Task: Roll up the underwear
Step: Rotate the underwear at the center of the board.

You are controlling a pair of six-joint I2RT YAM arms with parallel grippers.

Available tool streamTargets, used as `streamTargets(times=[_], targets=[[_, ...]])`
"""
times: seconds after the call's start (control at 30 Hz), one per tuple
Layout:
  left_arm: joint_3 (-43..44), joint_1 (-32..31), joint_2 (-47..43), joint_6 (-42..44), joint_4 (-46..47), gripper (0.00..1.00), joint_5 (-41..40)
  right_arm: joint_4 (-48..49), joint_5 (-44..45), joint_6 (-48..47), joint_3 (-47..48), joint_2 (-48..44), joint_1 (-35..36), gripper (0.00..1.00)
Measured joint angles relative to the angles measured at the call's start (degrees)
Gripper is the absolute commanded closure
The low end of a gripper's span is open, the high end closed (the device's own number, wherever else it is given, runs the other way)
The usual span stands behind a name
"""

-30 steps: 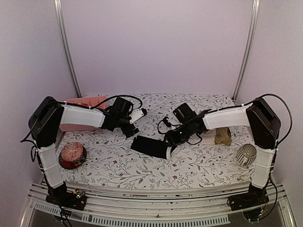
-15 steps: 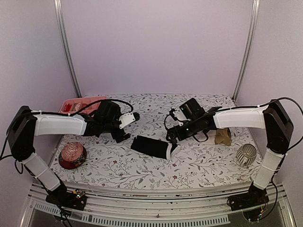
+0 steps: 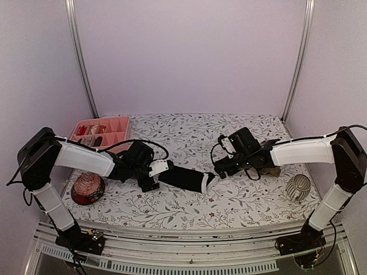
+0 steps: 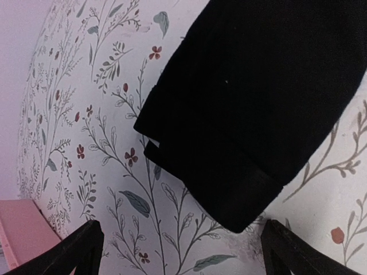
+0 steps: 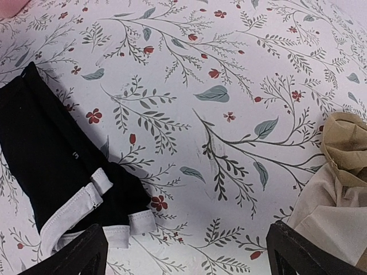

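Nearest to me, in the lower left of the top view, a dark red bowl (image 3: 87, 188) sits on the flowered table (image 3: 172, 209). In the lower right a ribbed silver object (image 3: 298, 188) stands near my right arm. A little farther in, at the middle of the frame, the black underwear (image 3: 186, 179) lies flat on the table as a folded strip running left to right, with its white trim (image 3: 205, 182) at the right end. My left gripper (image 3: 156, 176) is down at the left end of that strip, just beside it. In my left wrist view its fingers (image 4: 77, 252) stand wide apart in the bottom corners with only table between them. The black cloth fills the upper right there, and its folded edge shows two layers. My right gripper (image 3: 222, 167) hangs just past the right end of the strip, right of centre, also spread open and holding nothing. In my right wrist view the black piece is at the lower left, white trim curls along its lower edge, and bare table lies between the fingers. The tan underwear (image 5: 338, 189) lies bunched at the right edge of that view, well apart from the black one. From above it is mostly hidden behind my right forearm. Farthest back, at the upper left of the table, a pink tray (image 3: 100, 130) with compartments holds small items I cannot make out.
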Motion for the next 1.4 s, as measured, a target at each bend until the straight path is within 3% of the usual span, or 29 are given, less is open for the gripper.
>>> streamTargets(times=[0.33,0.6,0.73,1.03,1.4], targets=[[8.9,0.9,9.0,0.3,4.5,0.02,-7.2,2.7,2.2,-1.9,-1.8,-0.5,0.0,0.01],[31.6,4.3,24.5,-1.8,-1.9,0.01,-8.0,2.6,5.5,-2.8,-1.9,-0.5,0.0,0.01],[37.0,4.8,26.4,-3.3,-7.0,0.01,-5.5,1.2,6.0,-3.3,-1.3,0.9,0.0,0.01],[27.1,5.4,15.8,-3.9,-9.7,0.02,-0.3,-4.2,5.0,-5.9,2.3,8.5,1.4,0.01],[6.2,5.3,-0.9,1.1,-1.7,0.02,7.6,-6.2,2.4,-10.9,9.6,14.2,10.8,0.01]])
